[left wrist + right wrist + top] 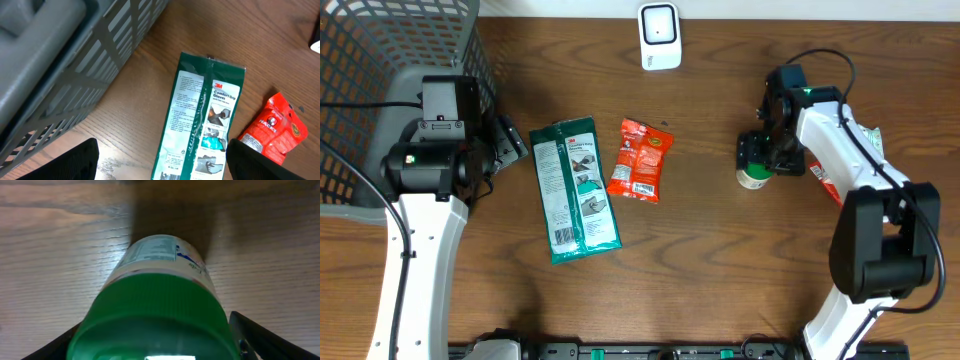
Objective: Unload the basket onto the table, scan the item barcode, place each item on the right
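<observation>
Now, the jar [753, 178], right of the scanner [660, 36], sits lid-up between your right gripper's [758, 160] fingers; clamped or not, I cannot tell.

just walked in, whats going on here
Two robot arms are working a barcode-scanning station. The right gripper straddles a green-capped bottle on the table; whether it actually grips it is unclear. The left gripper hangs open over a green gloves pack, with a red snack packet beside it. The white scanner sits at the table's far edge.
</observation>
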Tool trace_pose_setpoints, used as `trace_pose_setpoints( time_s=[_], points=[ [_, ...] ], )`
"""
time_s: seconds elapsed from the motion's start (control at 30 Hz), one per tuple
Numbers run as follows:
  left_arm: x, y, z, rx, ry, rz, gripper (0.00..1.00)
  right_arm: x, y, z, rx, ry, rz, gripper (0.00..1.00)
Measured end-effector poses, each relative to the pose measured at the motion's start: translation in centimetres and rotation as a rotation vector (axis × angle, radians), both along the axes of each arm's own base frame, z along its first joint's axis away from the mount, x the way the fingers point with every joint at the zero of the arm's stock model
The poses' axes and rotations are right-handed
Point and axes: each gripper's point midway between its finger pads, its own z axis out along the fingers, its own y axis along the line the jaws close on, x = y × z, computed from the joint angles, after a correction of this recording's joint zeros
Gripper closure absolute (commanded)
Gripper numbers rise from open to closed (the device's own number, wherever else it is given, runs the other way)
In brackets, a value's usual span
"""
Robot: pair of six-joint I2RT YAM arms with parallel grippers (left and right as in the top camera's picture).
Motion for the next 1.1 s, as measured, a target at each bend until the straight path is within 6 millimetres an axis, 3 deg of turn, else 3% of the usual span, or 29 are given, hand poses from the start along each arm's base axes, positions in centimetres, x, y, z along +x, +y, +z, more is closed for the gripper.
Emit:
trace_pose_setpoints(
  time_s=[0.27,0.53,0.7,0.9,1.07,1.1],
  points=[
    [0.0,0.0,0.0,0.000,0.000,0.000,0.18,0.5,0.1,-1.0,0.000,0.001,-0.003,0.30],
    [0.0,0.0,0.0,0.000,0.000,0.000,0.18,0.6,0.1,-1.1,0.002,-0.004,-0.005,0.28],
    [0.0,0.0,0.0,0.000,0.000,0.000,0.18,0.8,0.2,-1.6,0.004,-0.016,-0.005,0.41],
    [0.0,0.0,0.0,0.000,0.000,0.000,0.18,1.0,0.2,-1.6,0.005,-0.025,-0.006,0.46],
    [0.0,0.0,0.0,0.000,0.000,0.000,0.18,1.2,2.0,-0.4,0.098,-0.046,0.033,0.52],
    [0.0,0.0,0.0,0.000,0.000,0.000,0.18,1.3,2.9,1.0,0.130,-0.071,0.054,0.53]
  ],
)
